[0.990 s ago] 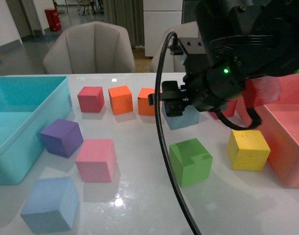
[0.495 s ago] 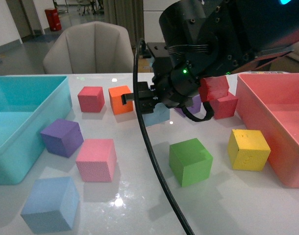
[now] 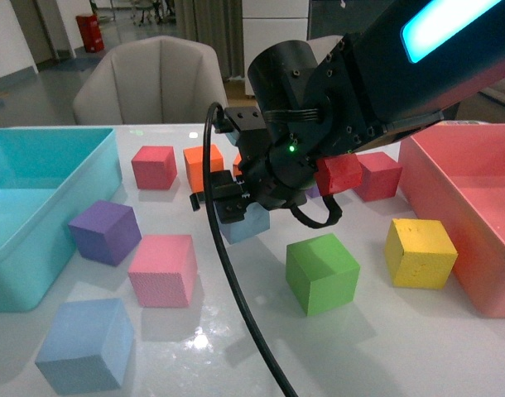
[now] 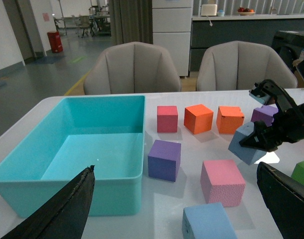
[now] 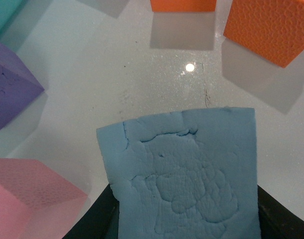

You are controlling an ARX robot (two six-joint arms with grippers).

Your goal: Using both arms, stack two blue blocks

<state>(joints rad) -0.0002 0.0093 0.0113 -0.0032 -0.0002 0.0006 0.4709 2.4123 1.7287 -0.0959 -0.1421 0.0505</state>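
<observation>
Right gripper (image 3: 236, 205): clamped on a pale blue foam block (image 3: 246, 223), raised off the table (image 3: 401, 347). Second blue block (image 3: 85, 343): table front, near pink cube (image 3: 161, 270). Left gripper (image 4: 175, 168): spread, empty.

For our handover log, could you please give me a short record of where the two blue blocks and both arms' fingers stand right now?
Held blue block: clamped in the right fingers, tilted, apparently lifted off the table.
Other blue block: resting at the table's near left, untouched.
Left fingers: spread open, empty, facing the teal bin.
Stack: not yet made.
</observation>
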